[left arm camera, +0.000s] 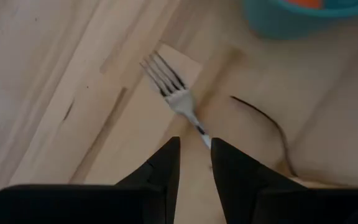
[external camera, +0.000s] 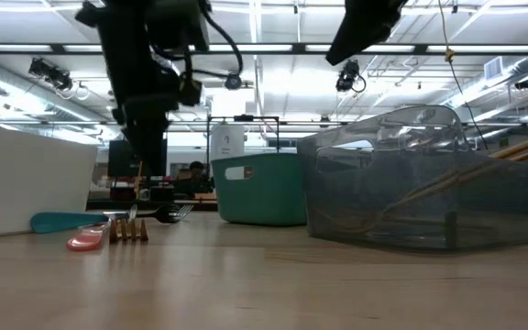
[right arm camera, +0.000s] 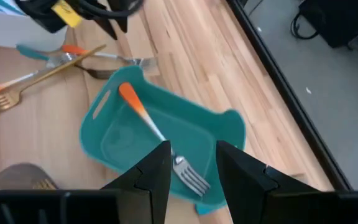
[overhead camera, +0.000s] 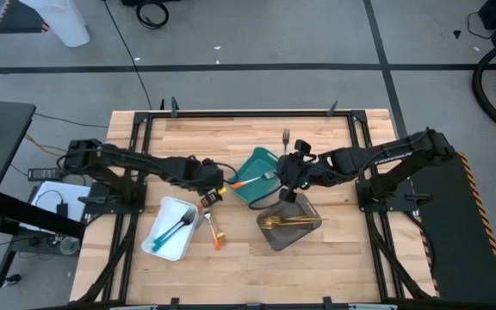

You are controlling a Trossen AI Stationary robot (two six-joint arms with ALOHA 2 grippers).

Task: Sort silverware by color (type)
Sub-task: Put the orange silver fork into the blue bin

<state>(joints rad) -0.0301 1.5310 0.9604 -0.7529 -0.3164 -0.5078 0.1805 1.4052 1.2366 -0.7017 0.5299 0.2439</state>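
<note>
My left gripper [overhead camera: 213, 188] is low over the table between the white tray [overhead camera: 164, 211] and the teal tray [overhead camera: 255, 162]. It is narrowly open, and its fingers are still above a silver-headed fork [left arm camera: 168, 84] that lies flat on the wood. They do not touch it. My right gripper [overhead camera: 284, 178] is open over the teal tray's right side. An orange-handled fork [right arm camera: 146, 119] lies in that tray [right arm camera: 219, 127], with its handle end on the rim and its head [right arm camera: 190, 176] below the gap between my right fingers.
Teal-blue utensils lie in the white tray and gold ones in the clear grey tray [overhead camera: 274, 241]. Loose pieces lie near my left gripper: a gold fork [right arm camera: 42, 81], a teal handle [right arm camera: 30, 50] and an orange-handled fork [overhead camera: 214, 234]. One fork [overhead camera: 286, 136] lies toward the far edge.
</note>
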